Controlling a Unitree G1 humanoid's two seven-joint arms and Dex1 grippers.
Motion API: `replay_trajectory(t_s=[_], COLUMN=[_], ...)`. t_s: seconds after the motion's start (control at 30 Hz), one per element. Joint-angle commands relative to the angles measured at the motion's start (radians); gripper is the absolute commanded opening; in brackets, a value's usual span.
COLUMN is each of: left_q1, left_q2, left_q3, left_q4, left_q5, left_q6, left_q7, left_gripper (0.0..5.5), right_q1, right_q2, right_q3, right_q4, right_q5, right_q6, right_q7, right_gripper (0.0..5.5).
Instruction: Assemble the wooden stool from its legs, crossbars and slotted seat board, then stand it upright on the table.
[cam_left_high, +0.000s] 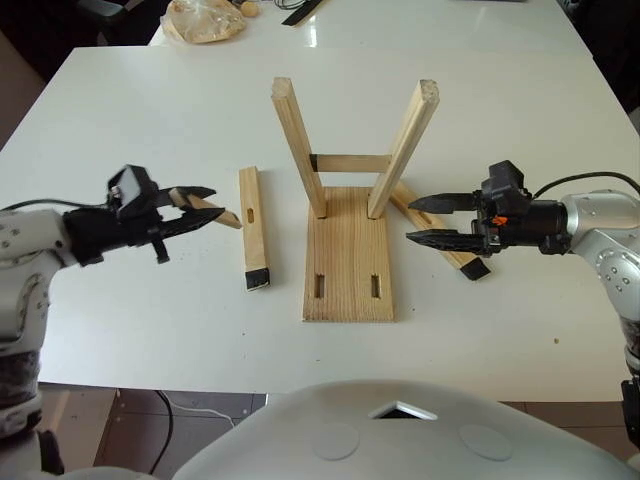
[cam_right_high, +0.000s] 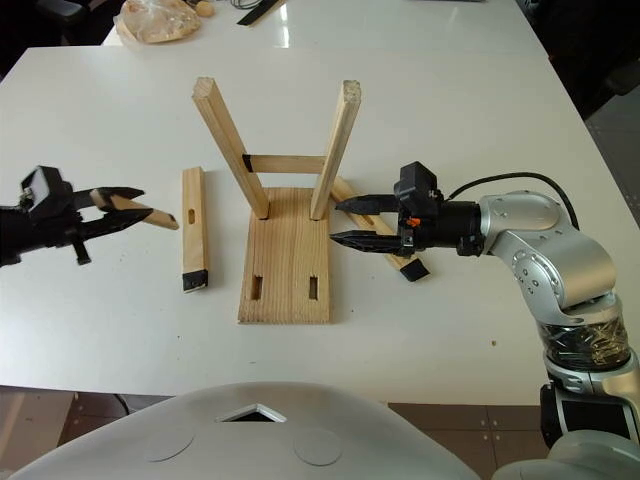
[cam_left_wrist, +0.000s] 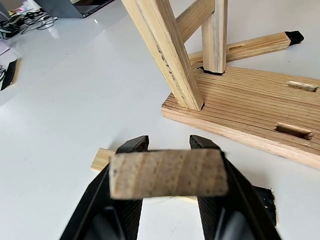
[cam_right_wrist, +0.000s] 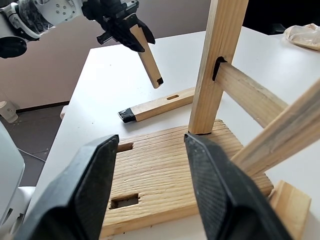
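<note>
Over the left side of the white bench (cam_left_high: 120, 120), my left claw (cam_left_high: 205, 206) is clenched on a short pale wooden crossbar (cam_left_high: 218, 213), raised off the surface, its free end pointing toward a loose slotted wooden leg with a black-taped tip (cam_left_high: 253, 228) that lies flat nearby. Mid-bench, the slotted wooden seat board (cam_left_high: 348, 262) lies flat. Two upright wooden legs (cam_left_high: 300, 150) stand in its far slots, splayed outward and joined by a fitted crossbar (cam_left_high: 350, 162), and the two near slots stand open. Just right of the board, my right claw (cam_left_high: 412, 220) hangs released, jaws apart, over a second loose wooden leg (cam_left_high: 460, 258) lying at a slant.
</note>
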Motion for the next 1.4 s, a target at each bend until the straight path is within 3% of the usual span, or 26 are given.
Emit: replay_trajectory(t_s=[0.03,0.2,0.73,1.4], left_q1=[-0.146,-0.21,-0.17,-0.123], left_q2=[-0.022,-0.032,-0.03,0.005], left_q3=[-0.092,-0.157,-0.204,-0.231], left_q4=[0.162,0.301,0.28,0.125], left_q5=[0.131,0.192,0.203,0.077], left_q6=[-0.142,-0.247,-0.26,-0.079], left_q7=[0.005,-0.045,-0.129,-0.18], left_gripper=[1.31,1.31,1.31,1.31], right_q1=[-0.012,-0.003,0.012,0.011], right_q2=[0.002,0.006,0.01,0.027], right_q3=[0.015,0.029,0.042,0.069], right_q4=[0.006,0.013,0.005,0.009], right_q5=[-0.022,-0.042,-0.061,-0.1], right_q6=[-0.016,-0.033,-0.039,-0.048], right_q7=[0.003,0.003,-0.01,-0.025], right_gripper=[2.41,2.41,2.41,2.41])
